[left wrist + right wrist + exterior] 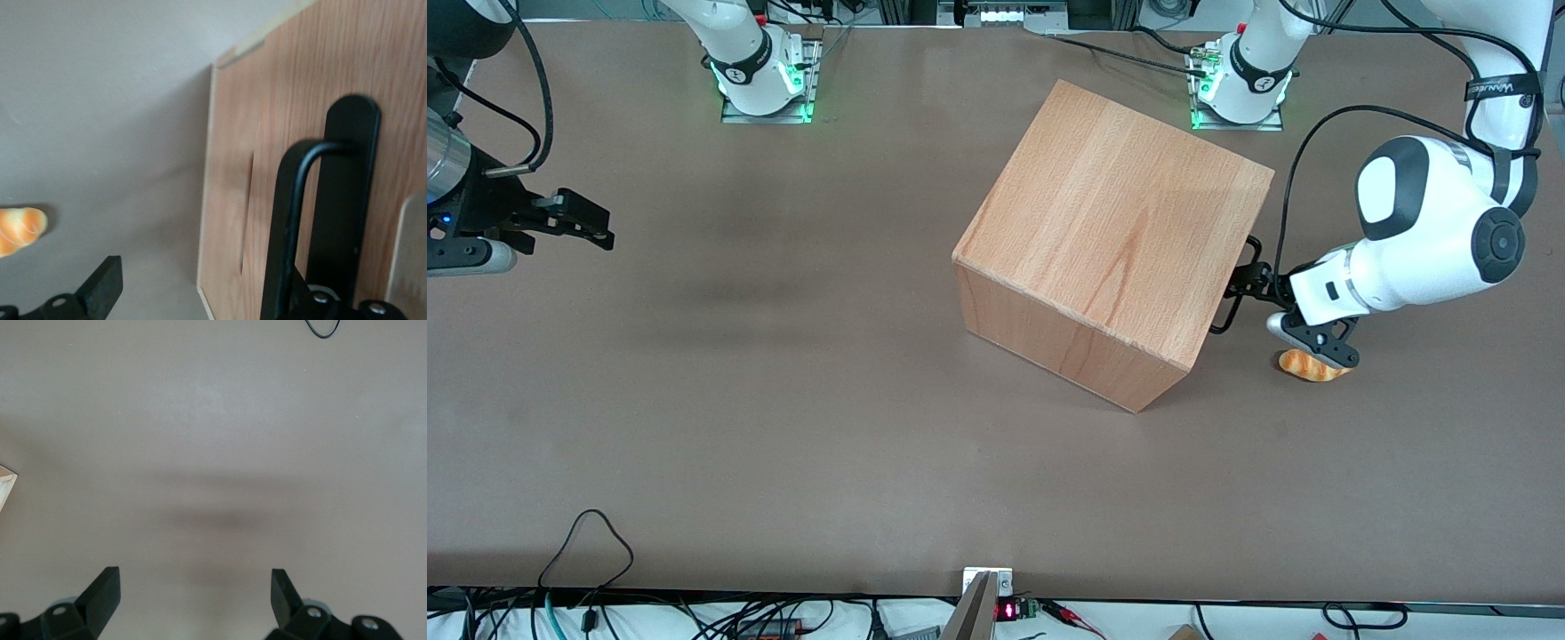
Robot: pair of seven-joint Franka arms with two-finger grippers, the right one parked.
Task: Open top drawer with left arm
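Item: small black two-finger gripper [1249, 283] of the white left arm [1423, 236] with black-capped joints. It sits at the face of the cabinet turned toward the working arm's end of the table, right at the long thin black bar handle [1234, 289]. In the left wrist view one black finger [100, 287] stands well clear of the wood over bare table, while the handle [293, 220] runs close by the other finger's base, whose tip is not visible. The fingers are spread apart, with nothing clamped between them.

Item: top drawer [293, 87] of light beech wood. Only its front panel shows, flush with the cabinet body; the drawer is not pulled out. The handle stands off the panel on a flat black mounting plate [350, 180]. The seam between this drawer and any lower one cannot be made out.

Item: cube cabinet [1112, 240] of plain beech wood, standing turned at an angle on the brown table [783, 400], near the middle and toward the working arm's end. From the front view its drawer face is hidden; only the top and one side panel show.

Item: small orange-and-cream striped object [1312, 365], lying on the table just below the arm's wrist, partly covered by it; its kind cannot be told.

Item: black band [1503, 89] around the arm's upper link, with pale lettering too small to read.
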